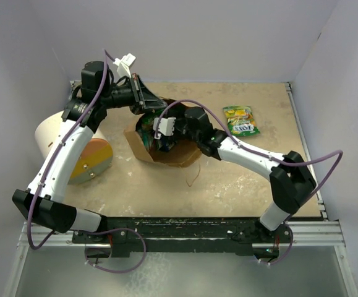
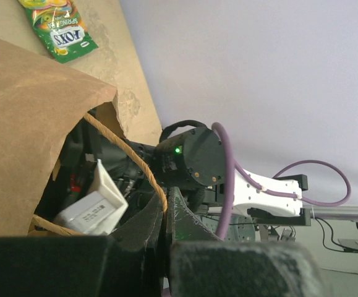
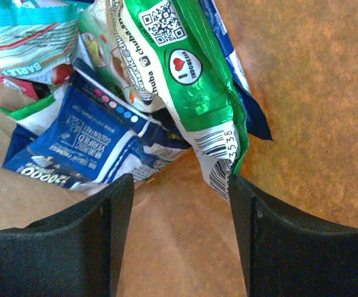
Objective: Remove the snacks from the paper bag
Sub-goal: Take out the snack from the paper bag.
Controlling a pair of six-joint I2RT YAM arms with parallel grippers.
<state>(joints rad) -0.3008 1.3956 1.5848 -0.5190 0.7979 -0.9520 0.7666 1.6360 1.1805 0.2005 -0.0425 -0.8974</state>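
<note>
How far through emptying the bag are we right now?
Done: one green-yellow packet lies on the table, outside the paper bag. In hand: the left end effector is shut at the bag's rim, seemingly holding the mouth open. The right end effector is inside the bag, open and holding nothing. Left: several packets lie inside, among them a blue packet and a green packet.

Snacks (image 3: 185,80) inside paper bag (image 3: 308,93), end effector (image 3: 179,182) agape
</note>
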